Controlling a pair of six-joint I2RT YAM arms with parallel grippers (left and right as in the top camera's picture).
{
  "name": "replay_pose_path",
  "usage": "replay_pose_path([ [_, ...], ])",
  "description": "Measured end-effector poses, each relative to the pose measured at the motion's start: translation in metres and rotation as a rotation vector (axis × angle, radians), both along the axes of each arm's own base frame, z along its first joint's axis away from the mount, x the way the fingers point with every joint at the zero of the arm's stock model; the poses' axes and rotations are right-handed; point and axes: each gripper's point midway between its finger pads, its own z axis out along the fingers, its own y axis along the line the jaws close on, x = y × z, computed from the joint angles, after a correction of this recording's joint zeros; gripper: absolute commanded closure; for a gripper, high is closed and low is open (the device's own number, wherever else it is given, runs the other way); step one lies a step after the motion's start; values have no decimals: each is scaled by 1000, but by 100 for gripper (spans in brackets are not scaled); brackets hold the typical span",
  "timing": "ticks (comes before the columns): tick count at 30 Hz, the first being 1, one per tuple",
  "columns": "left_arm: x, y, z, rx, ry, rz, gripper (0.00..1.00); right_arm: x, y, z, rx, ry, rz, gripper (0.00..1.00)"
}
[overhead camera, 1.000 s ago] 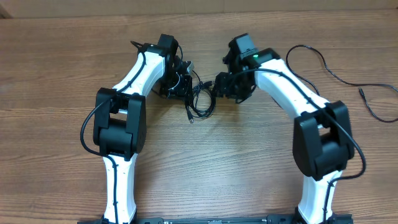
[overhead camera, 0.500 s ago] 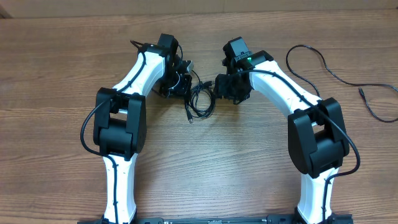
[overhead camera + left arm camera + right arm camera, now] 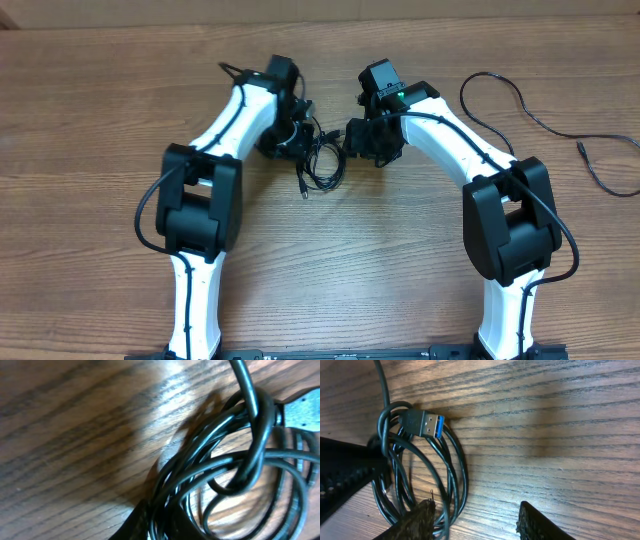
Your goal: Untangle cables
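My tool (image 3: 477, 521) hangs just above the wooden table (image 3: 560, 435), its two fingertips (image 3: 534, 522) standing apart. The cables (image 3: 460, 467) lie coiled on the table, the lower loops passing under the fingertip nearer them. A USB plug (image 3: 422, 424) with a blue tongue rests across the coil's top. A black ribbed part (image 3: 345, 477) meets the coil's far side.

Robotics lab bench, by the look of it: a left arm (image 3: 232, 115) and a right arm (image 3: 455, 125), white shells with black joints, rise from the near edge of a bare wood-grain table (image 3: 90, 100). A tangle of black cables (image 3: 322, 160) lies between them, with a loose cord (image 3: 525, 108) off right.
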Motion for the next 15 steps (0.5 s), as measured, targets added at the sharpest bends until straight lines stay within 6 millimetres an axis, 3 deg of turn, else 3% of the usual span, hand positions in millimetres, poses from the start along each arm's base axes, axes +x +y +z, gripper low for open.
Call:
replay_pose_path([
  [6,-10,-1,0,151,-9,27,91,1,-3,-1,-16,-7,-4,47],
  [10,-22,7,0,209,34,74,88,3,-5,-1,-29,-15,-8,47],
  [11,-23,9,1,219,43,89,85,4,-5,-1,-31,-20,-9,47],
  [14,-27,16,7,244,72,140,59,6,-5,-1,-34,-27,-11,47],
  [15,-29,17,9,248,80,145,44,6,-5,-1,-34,-29,-11,47],
])
